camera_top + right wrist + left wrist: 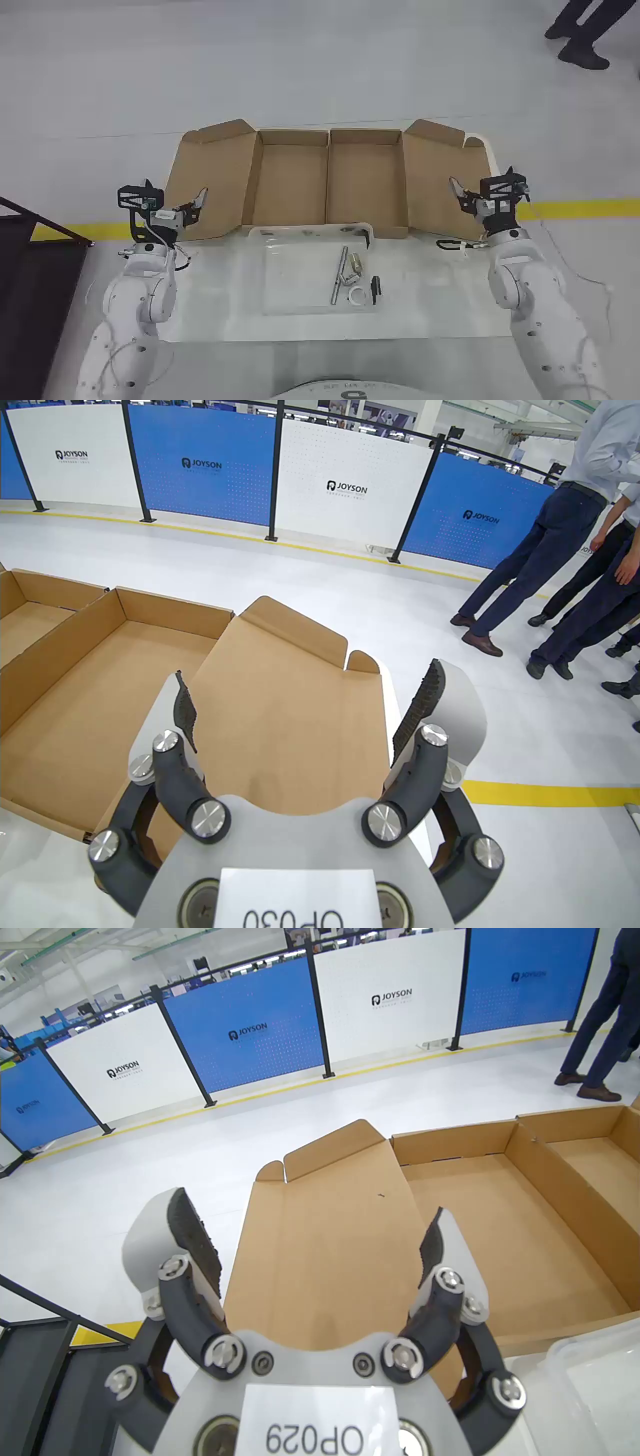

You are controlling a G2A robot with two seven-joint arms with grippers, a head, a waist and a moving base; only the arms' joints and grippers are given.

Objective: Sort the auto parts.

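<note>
1. Low in the middle of the top view, the parts (340,270) lie close together in the right half of a clear tray (268,300). There is a long rod (337,288), a short metal fitting (357,264) just beside it, a white ring (357,295) and a small black piece (375,288).
2. Expect the rod and fitting to be stiff, smooth metal, fairly heavy for their size and apt to slip or roll. Take the rod across its middle so it hangs level.
3. The ring looks thin and light, and it lies flat near the rod's lower end. You would likely need one finger inside the hole and one outside, pinching the rim gently.
4. The black piece is too small to make out. Judge it light, and grip it across its narrow width.
5. Because the parts sit so near each other, narrow the fingers before you go down, or you may knock a neighbour. The tray looks thin-walled and may slide if you push it.
6. Just above the tray in the frame sits the box (290,185), with two compartments side by side and its flaps folded out.
7. Your left gripper (312,1228) hangs wide open and holds nothing, over the left flap (310,1178). Your right gripper (307,685) is the same over the right flap (280,640). Both are well apart from the parts.
</note>
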